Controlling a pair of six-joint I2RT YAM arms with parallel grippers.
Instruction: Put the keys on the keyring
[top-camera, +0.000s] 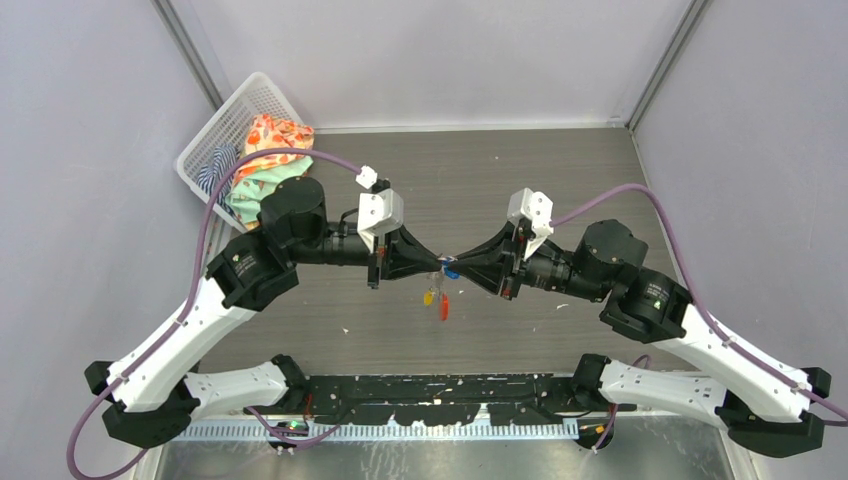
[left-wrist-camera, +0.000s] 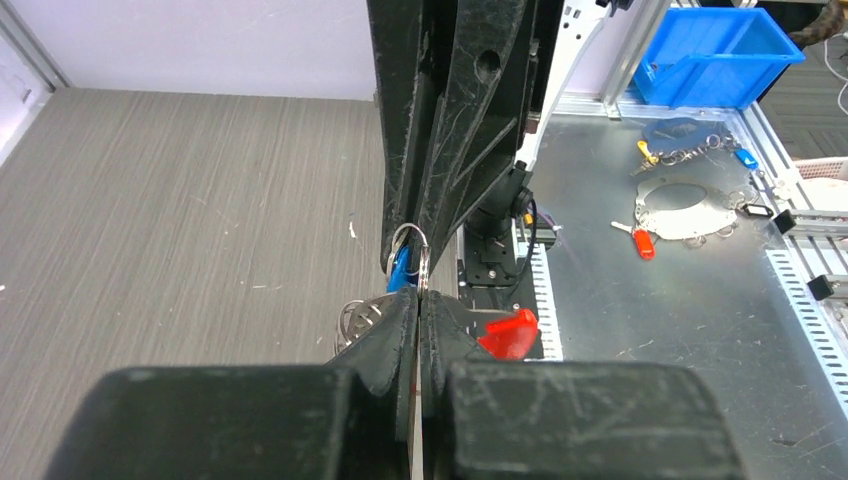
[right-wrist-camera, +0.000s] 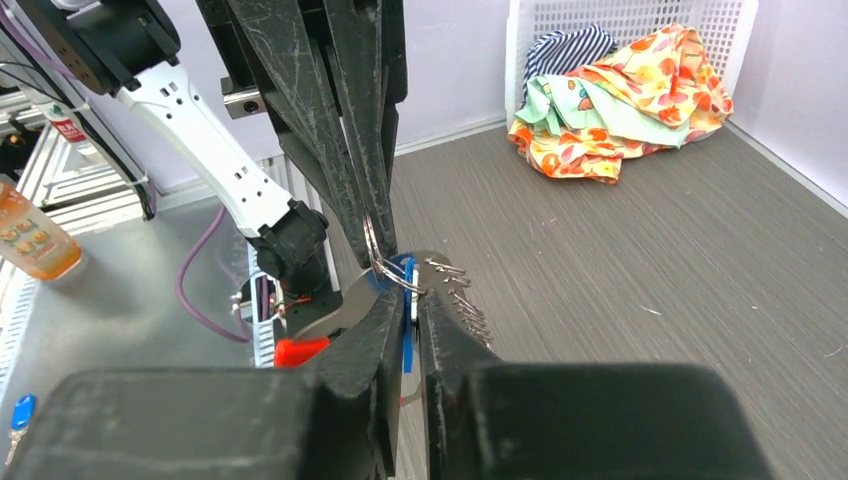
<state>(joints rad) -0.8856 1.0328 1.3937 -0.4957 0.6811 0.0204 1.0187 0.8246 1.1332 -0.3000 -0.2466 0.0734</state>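
Note:
My two grippers meet tip to tip above the middle of the table. My left gripper (top-camera: 437, 262) is shut on the grey keyring (left-wrist-camera: 409, 244), its thin wire pinched between the pads. My right gripper (top-camera: 462, 264) is shut on the blue key (right-wrist-camera: 407, 325), whose head sits between its fingers right at the ring (right-wrist-camera: 384, 262). The yellow-orange key (top-camera: 429, 296) and the red oval tag (top-camera: 443, 308) hang below the grippers. The tag also shows in the left wrist view (left-wrist-camera: 510, 332) and in the right wrist view (right-wrist-camera: 298, 350). A row of small separate rings hangs beside the ring.
A white basket (top-camera: 213, 132) with coloured cloths stands at the back left corner, also in the right wrist view (right-wrist-camera: 640, 15). A metal bench past the near table edge holds a blue bin (left-wrist-camera: 715, 55), spare keys and rings (left-wrist-camera: 690, 195) and an orange bottle (right-wrist-camera: 35, 235).

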